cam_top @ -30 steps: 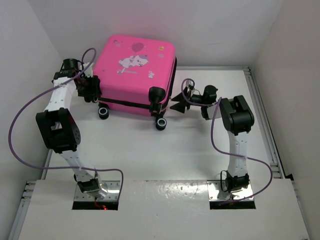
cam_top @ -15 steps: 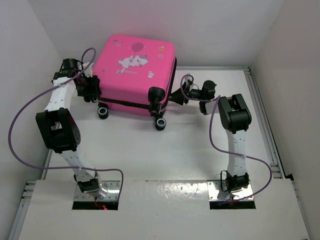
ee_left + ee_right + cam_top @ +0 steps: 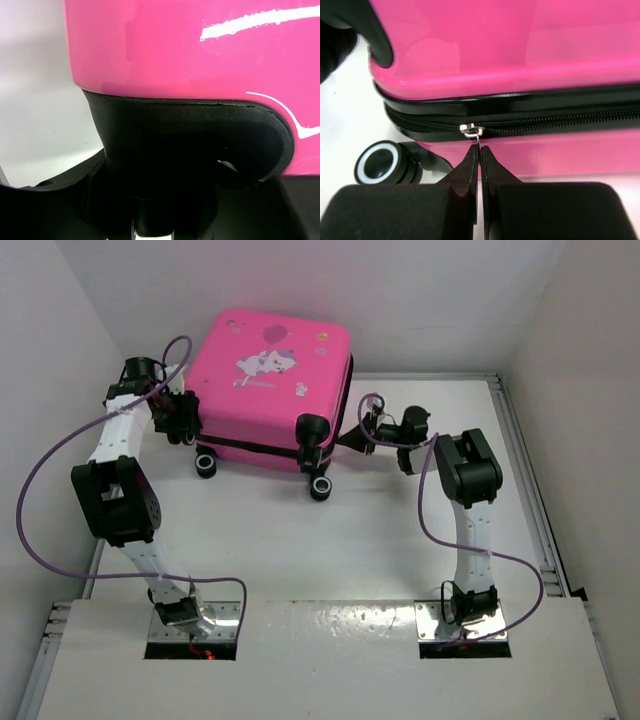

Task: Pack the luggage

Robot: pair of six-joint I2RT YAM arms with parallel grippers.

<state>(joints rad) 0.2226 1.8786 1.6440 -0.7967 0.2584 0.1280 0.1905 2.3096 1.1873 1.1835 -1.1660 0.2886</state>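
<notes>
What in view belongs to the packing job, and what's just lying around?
Job:
- luggage
- its zipper pull, pinched in the right jaws

Not job:
- table
- purple arm cables

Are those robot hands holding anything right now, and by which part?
The right hand pinches the metal zipper pull of the luggage by its tab. The left hand sits at a wheel housing; whether it grips cannot be told.
</notes>
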